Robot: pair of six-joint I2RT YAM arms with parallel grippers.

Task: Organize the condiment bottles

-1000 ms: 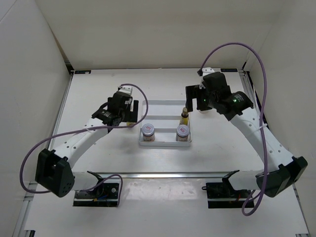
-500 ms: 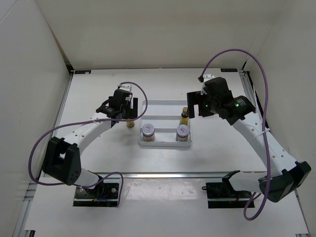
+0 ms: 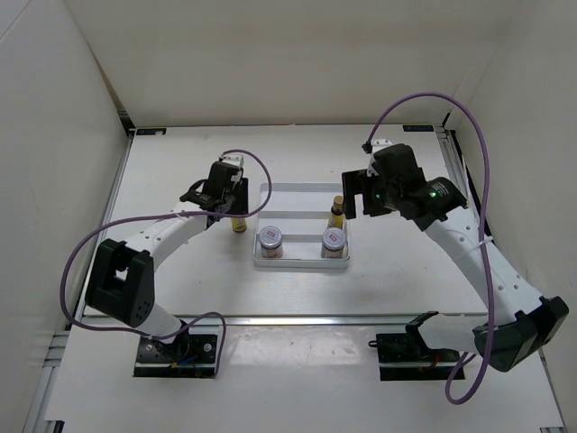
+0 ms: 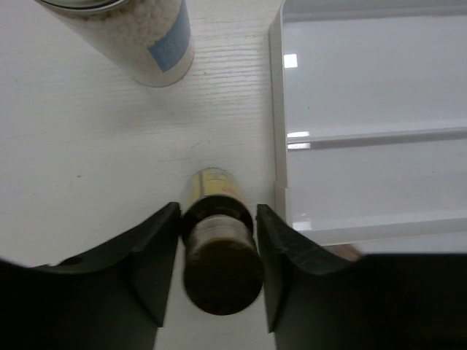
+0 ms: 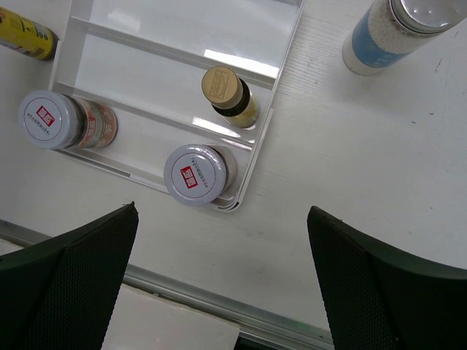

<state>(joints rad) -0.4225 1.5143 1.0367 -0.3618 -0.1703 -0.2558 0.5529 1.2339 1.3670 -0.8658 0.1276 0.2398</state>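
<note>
1. Your left gripper (image 4: pixel 217 213) sits over the loose amber bottle (image 4: pixel 220 259), with one finger (image 4: pixel 149 270) on each side of its neck. No gap shows on either side, but you cannot tell from the wrist view whether the fingers squeeze the bottle or only touch it.
2. That bottle stands upright on the table (image 3: pixel 406 271), outside the tray (image 4: pixel 278 109) and just beside its left wall.
3. The left white bottle (image 4: pixel 149 36), with its blue band, stands on the table beyond the amber one. It is apart from the amber bottle and also outside the tray.
4. Your right gripper (image 5: pixel 222 211) hangs with its jaws spread wide and nothing between them. It looks down on the near right corner of the tray.
5. Inside the tray, the trayed amber bottle (image 5: pixel 228 93) stands upright at the right end of the middle compartment.
6. The left jar (image 5: pixel 49 117) and the right jar (image 5: pixel 193 173) share the nearest compartment, one towards each end. Their silver lids with red marks face up.
7. The right white bottle (image 5: pixel 390 33) stands on the table to the right of the tray, near its far corner and not touching it.
</note>
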